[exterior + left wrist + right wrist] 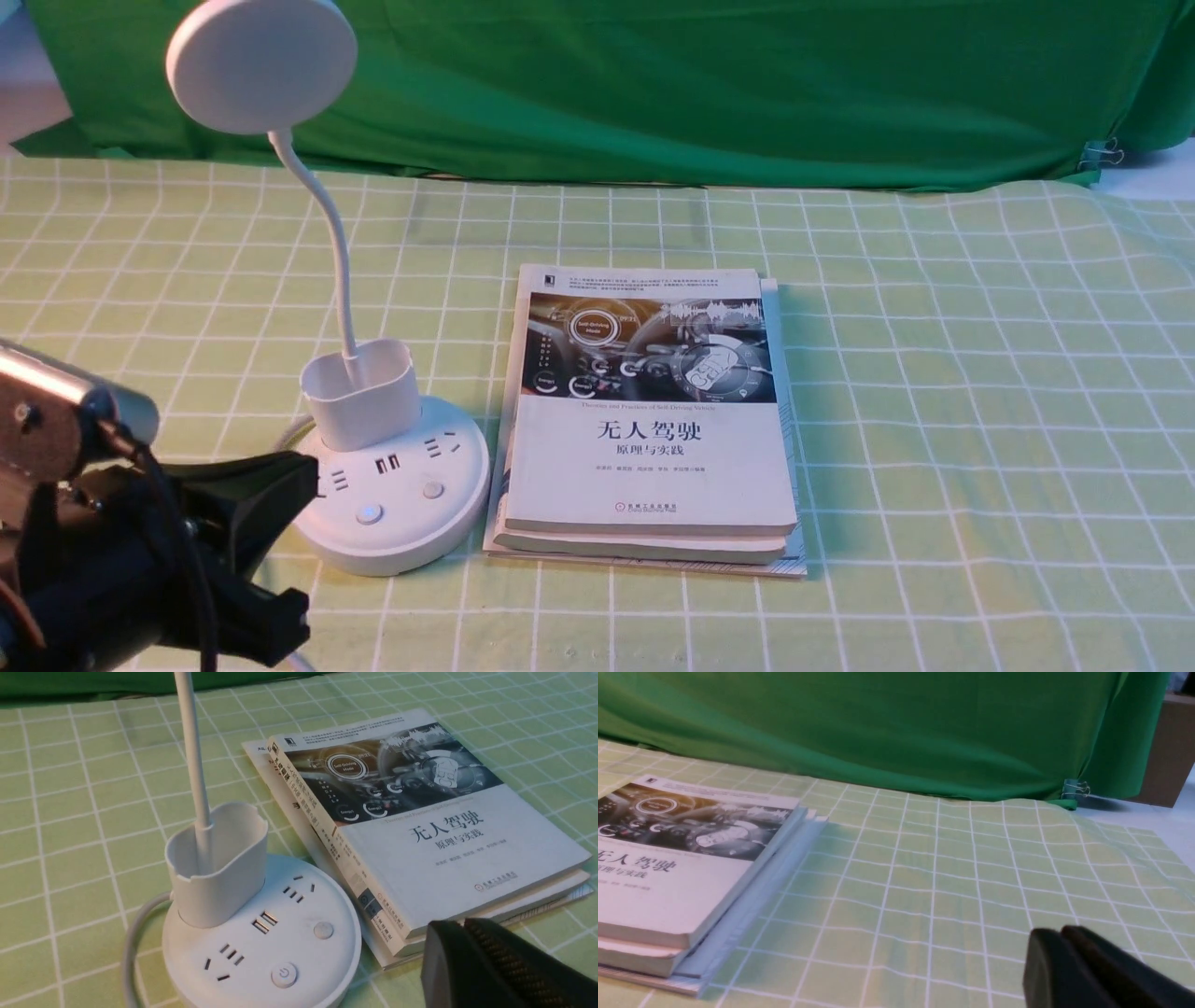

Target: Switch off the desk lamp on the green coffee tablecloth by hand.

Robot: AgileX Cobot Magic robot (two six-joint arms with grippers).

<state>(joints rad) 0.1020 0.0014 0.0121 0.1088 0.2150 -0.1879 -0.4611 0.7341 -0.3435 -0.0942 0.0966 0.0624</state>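
The white desk lamp stands on the green coffee tablecloth at the left, its disc head high on a bendy neck. Its round base carries sockets, USB ports, a power button and a second button. My left gripper is shut and empty, its tip just left of the base's rim; in the left wrist view it hovers beside the base, over the books' near corner. My right gripper is shut and empty above bare cloth; the front view does not show it.
A stack of books lies right beside the lamp's base and shows in both wrist views. The lamp's white cable curves off behind the base. A dark green backdrop closes the far edge, with a binder clip.
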